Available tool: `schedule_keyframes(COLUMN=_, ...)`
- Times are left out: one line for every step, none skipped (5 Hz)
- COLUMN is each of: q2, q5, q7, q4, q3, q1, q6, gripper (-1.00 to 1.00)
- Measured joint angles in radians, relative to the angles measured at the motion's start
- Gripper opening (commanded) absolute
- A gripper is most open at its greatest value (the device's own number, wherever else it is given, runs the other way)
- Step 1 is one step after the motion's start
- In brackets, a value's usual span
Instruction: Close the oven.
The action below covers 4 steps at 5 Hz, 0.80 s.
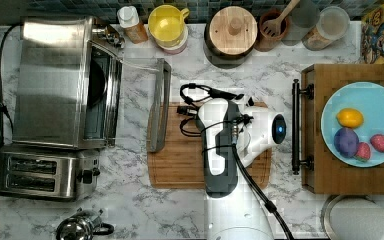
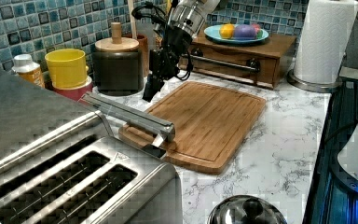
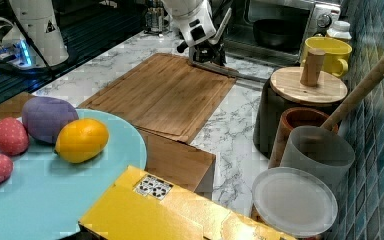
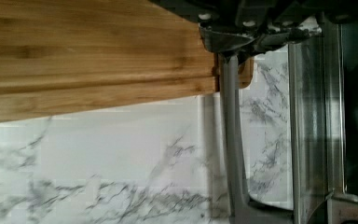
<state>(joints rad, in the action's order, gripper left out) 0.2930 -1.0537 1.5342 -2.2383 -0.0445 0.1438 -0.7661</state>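
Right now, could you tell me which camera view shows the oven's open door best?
The top view: the oven door lies folded flat, its whole frame visible. The left view shows its bar handle edge-on, the wrist view a close strip, the right view little behind the tool.

Claw (image 2: 150, 91) fingertips hidden in top view; oven (image 1: 60, 80) interior dark, unreadable.

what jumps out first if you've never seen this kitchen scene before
The oven at the top view's left, its glass door dropped flat over the wooden cutting board. The white arm's gripper hangs beside the door handle. At the top view's right, a blue plate holds bright fruit.
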Motion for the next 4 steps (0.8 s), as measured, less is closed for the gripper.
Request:
schedule_keyframes(q2=0.021, q5=-0.001, q7=0.0, q4=0.012, q3=-0.047, q1=0.001, q6=0.0, gripper=-1.0)
schedule_keyframes(q2=0.037, q5=-0.024, q7=0.0, q4=0.02, q3=-0.088, q1=-0.001, q6=-0.002, gripper=-1.0)
schedule_keyframes(q2=0.064, q5=0.013, q7=-0.007, q4=0.045, q3=-0.088, q1=0.0, q6=-0.007, gripper=-1.0)
schedule_keyframes(q2=0.125, q5=0.032, q7=-0.007, q4=0.096, q3=-0.091, q1=-0.002, q6=-0.007, gripper=-1.0)
